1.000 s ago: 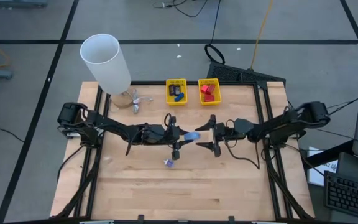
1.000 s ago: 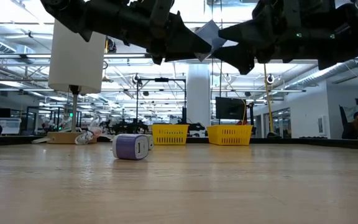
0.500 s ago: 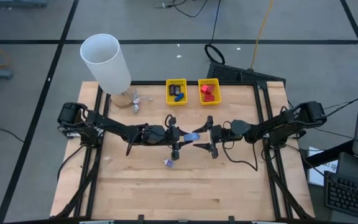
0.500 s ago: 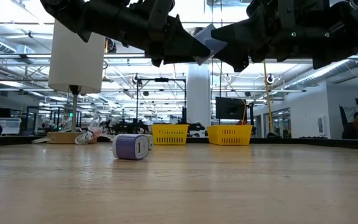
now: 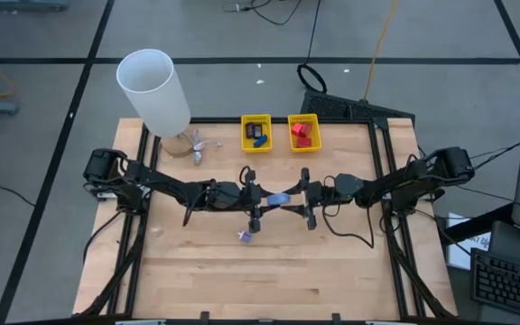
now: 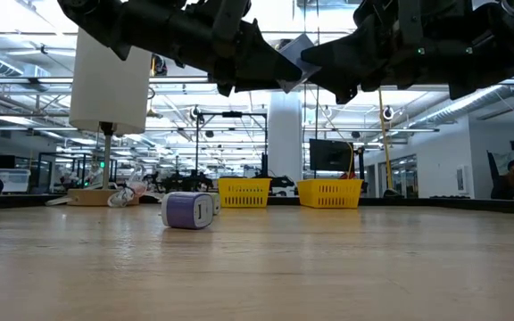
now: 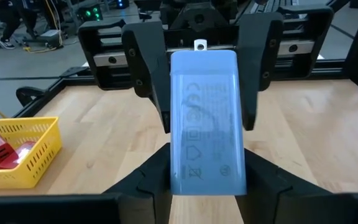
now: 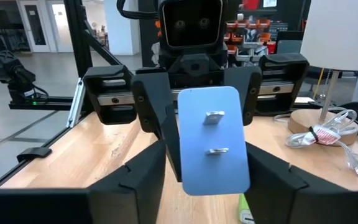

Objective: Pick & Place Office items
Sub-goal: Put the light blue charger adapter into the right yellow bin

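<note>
From above, the wooden table (image 5: 332,271) has a pale grain, and the two dark arms meet over its middle. Between them hangs a small light-blue charger block (image 5: 278,199), flat and with rounded corners. The left gripper (image 5: 258,200) holds one end of it, and the right gripper (image 5: 303,199) has its fingers around the other end, still closing on the same piece. A second small plug, the purple and white one (image 5: 245,236), lies on the wood just below the left gripper, apart from both. At the far edge stand two yellow mesh baskets (image 5: 255,144), one with dark and blue items, the other with red ones, and beside them a tall white cylinder (image 5: 153,90) with a coiled cable (image 5: 194,144).

From table height, the block (image 6: 298,55) hangs high above the wood between the two black grippers; the purple and white plug (image 6: 188,211) rests on its side on the table.

In the left wrist view, the block (image 7: 206,121) is smooth matte plastic with faint printed symbols, and sits between the left fingers (image 7: 146,180) with the right fingers (image 7: 149,68) closing on its sides.

In the right wrist view, the same block (image 8: 212,140) shows two metal prongs, between the closing right fingers (image 8: 143,174).
</note>
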Robot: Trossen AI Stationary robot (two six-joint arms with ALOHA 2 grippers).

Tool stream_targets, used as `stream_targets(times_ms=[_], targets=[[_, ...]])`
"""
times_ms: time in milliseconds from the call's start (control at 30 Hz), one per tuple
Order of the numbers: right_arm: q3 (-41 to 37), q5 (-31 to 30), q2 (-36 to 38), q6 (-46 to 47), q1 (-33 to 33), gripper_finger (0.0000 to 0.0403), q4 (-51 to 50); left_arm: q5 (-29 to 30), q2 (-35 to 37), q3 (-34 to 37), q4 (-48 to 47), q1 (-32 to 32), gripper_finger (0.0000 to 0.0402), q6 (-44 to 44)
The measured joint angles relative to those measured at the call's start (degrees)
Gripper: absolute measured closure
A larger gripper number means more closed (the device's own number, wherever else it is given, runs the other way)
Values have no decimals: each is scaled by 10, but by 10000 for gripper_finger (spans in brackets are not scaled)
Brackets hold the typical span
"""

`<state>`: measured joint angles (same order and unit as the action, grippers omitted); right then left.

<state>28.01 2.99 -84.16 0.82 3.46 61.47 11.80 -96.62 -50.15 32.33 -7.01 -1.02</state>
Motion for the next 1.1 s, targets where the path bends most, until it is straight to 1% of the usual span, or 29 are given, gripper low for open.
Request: stream_targets(times_ms=[167, 300, 433, 533, 700, 867, 967, 1100], targets=[[0, -2, 0, 0, 0, 259, 0, -1, 0, 0, 0, 0, 282, 0], [0, -1, 0, -5, 0, 281, 0, -2, 0, 0, 0, 0, 282, 2], [0, -1, 0, -6, 0, 287, 0, 0, 0, 0, 1, 0, 246, 7], [0, 1, 0, -6, 0, 281, -2, 2, 0, 0, 0, 0, 219, 7], [0, 1, 0, -6, 0, 278, -8, 3, 0, 0, 4, 0, 189, 7], [0, 2, 0, -6, 0, 286, -14, 3, 1, 0, -12, 0, 171, 1], [0, 2, 0, -6, -1, 281, -14, 3, 19, 0, -42, 0, 166, 0], [0, 0, 8, -12, -1, 281, -22, 2, 65, 0, -117, 0, 167, 0]])
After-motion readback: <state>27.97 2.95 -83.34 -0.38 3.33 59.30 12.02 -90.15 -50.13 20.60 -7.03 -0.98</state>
